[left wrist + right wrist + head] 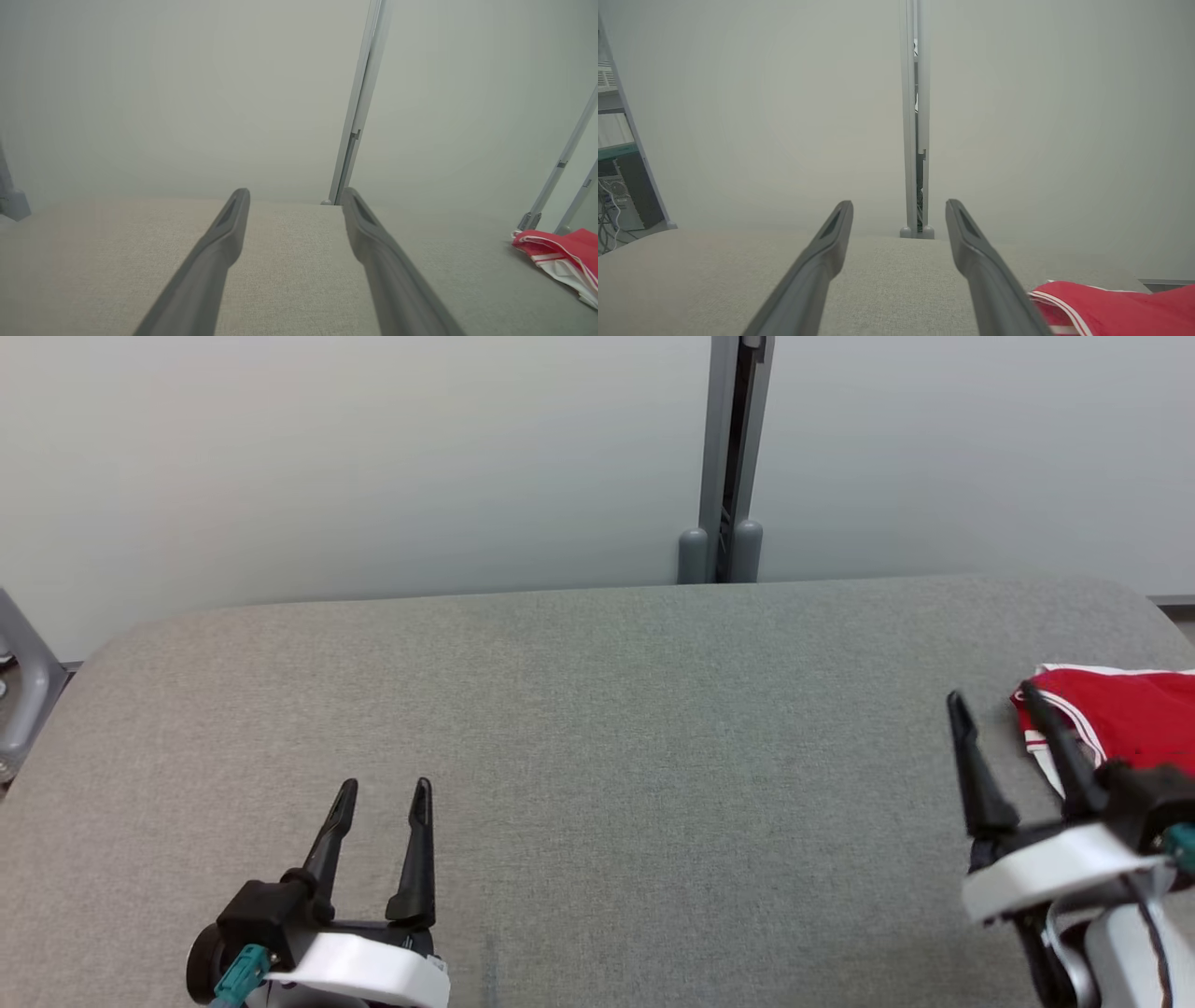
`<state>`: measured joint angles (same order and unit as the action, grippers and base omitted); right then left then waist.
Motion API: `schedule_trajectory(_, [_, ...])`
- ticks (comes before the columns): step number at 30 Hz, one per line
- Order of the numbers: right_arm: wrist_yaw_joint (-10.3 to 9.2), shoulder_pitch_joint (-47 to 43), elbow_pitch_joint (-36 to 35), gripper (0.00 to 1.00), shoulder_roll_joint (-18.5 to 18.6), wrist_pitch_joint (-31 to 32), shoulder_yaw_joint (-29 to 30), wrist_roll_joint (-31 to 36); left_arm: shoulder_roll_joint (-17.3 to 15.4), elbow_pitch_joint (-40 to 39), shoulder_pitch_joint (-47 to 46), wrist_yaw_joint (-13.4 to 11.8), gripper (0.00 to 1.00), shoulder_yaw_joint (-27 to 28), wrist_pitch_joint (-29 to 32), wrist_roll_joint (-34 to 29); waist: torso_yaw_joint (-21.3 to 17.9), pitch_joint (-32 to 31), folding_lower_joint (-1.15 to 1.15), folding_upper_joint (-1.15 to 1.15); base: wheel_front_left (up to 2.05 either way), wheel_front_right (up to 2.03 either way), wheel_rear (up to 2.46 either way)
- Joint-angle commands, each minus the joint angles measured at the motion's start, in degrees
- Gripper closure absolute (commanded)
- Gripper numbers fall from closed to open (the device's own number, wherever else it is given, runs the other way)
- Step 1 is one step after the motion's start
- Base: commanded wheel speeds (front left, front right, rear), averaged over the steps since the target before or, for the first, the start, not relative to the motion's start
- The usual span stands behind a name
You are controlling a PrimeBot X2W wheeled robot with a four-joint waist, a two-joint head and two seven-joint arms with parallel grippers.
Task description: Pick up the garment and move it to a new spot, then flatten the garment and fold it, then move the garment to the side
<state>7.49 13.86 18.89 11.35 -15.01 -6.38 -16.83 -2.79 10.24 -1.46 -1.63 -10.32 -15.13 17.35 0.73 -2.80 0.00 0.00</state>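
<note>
A: Where is the garment?

B: The red cloth garment with white trim (1130,714) lies folded at the right edge of the grey fabric-covered table (597,709), just beside the right gripper (991,693), whose fingers are spread and empty.

A: And the left gripper (385,786)?

B: Spread too, near left, well apart. To lift well, the right one should probably pinch a thick trimmed fold.

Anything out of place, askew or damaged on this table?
Nothing is damaged or spilled. The red garment lies folded far to the right on the table, running out of the head view, beside the open, empty right hand. The left hand is open too.
</note>
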Motion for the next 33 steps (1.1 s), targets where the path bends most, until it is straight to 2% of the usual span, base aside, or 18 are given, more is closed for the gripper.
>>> schedule_trajectory(1, [0.00,-1.92,-1.53,0.00,-1.01,-0.18,0.90,1.49,-0.30,-0.39,0.55,-0.50,0.00,0.42,0.03,0.27,0.51,-0.50,0.00,0.00,0.00,0.00,0.00])
schedule_trajectory(6, [-0.01,-7.58,-5.60,0.00,-5.21,-0.18,4.57,4.92,-0.28,0.74,2.29,-0.86,0.00,0.57,0.04,0.61,1.11,-1.48,0.00,0.00,0.00,0.00,0.00])
schedule_trajectory(12, [0.00,-11.49,-7.87,0.00,-7.54,-0.19,6.30,8.10,-0.30,1.52,3.36,-2.03,0.00,0.39,0.03,0.35,1.61,-2.25,0.00,0.00,0.00,0.00,0.00])
schedule_trajectory(22, [-0.01,-13.06,-7.90,0.00,-8.30,-0.19,5.97,9.07,-0.28,1.07,2.98,-4.05,0.00,0.29,0.03,-0.35,2.12,-2.00,0.00,0.00,0.00,0.00,0.00])
schedule_trajectory(33, [-0.01,-12.22,-7.34,0.00,-8.35,-0.19,5.52,8.51,-0.28,1.53,2.38,-2.93,0.00,-0.02,0.04,1.63,2.13,-1.64,0.00,0.00,0.00,0.00,0.00])
